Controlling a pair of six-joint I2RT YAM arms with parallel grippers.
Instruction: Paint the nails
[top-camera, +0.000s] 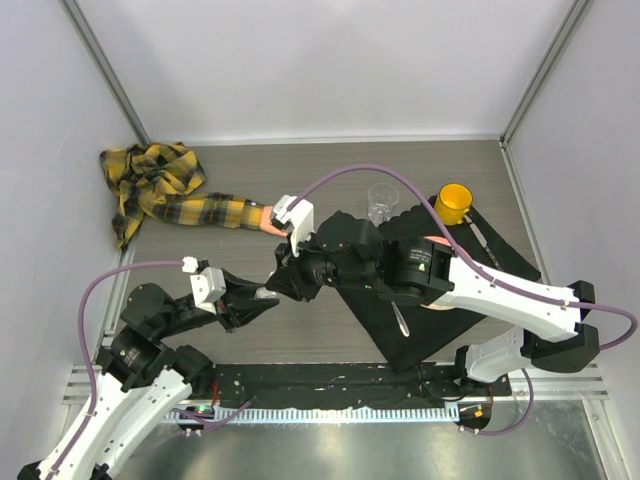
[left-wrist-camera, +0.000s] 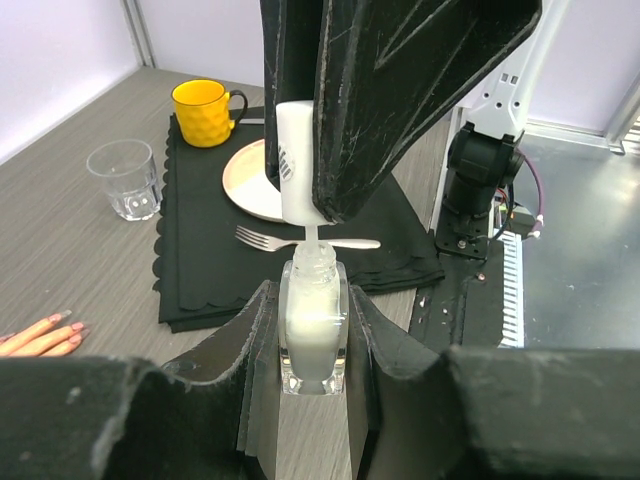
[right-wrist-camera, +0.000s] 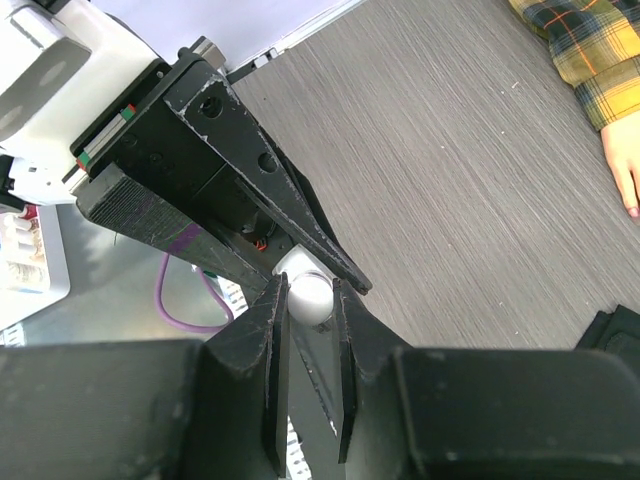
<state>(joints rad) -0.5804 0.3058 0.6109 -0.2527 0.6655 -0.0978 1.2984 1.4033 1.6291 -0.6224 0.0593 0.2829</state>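
My left gripper is shut on a small clear bottle of milky white polish that is held up above the table. My right gripper is shut on the bottle's white cap, held just above the open neck with the brush stem in it. In the top view the two grippers meet at the table's middle left. The peach-pink fake hand sticks out of the yellow-black plaid sleeve, partly hidden by the right wrist. Its nails show in the left wrist view and at the right wrist view's edge.
A black cloth on the right holds a yellow mug, a plate and a fork. A clear glass stands beside the cloth. The plaid shirt bunches at the far left.
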